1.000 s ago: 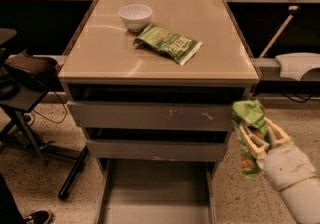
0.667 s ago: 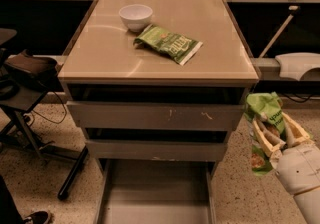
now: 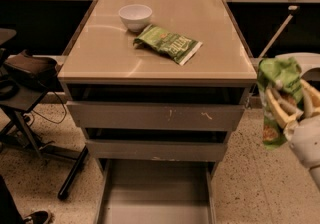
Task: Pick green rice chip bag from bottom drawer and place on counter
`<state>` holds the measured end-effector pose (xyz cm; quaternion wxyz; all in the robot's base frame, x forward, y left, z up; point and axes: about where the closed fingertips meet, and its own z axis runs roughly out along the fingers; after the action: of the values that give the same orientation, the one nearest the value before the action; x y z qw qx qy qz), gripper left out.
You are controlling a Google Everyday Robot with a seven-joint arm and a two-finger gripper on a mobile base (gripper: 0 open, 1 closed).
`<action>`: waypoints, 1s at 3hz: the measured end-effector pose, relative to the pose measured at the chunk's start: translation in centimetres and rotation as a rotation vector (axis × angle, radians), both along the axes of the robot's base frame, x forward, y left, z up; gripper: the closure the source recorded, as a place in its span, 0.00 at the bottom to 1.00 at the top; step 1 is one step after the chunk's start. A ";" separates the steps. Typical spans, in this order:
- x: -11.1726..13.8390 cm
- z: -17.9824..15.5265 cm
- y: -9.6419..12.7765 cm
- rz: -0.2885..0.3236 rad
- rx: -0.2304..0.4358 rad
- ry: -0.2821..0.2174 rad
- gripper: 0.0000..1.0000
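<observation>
While gripper (image 3: 283, 102) clamps green rice chip bag (image 3: 273, 74) right of counter (image 3: 100, 55): carry step, judged; next needs lift above edge, leftward.

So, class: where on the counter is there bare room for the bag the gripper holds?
Bare counter lies left and front of the white bowl and dark-green bag, plus a strip along the right edge. The back middle is bare too. The gripper, right of the cabinet, holds the green rice chip bag.
</observation>
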<state>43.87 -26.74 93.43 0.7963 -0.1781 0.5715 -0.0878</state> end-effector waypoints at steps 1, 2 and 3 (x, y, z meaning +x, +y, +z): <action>0.5 13.4 1.6 -0.043 -0.080 -0.190 1.00; 2.2 22.0 7.8 -0.028 -0.199 -0.313 1.00; 2.5 23.2 9.9 -0.004 -0.216 -0.326 1.00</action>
<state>46.39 -16.88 116.61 0.8544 -0.2448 0.4225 -0.1776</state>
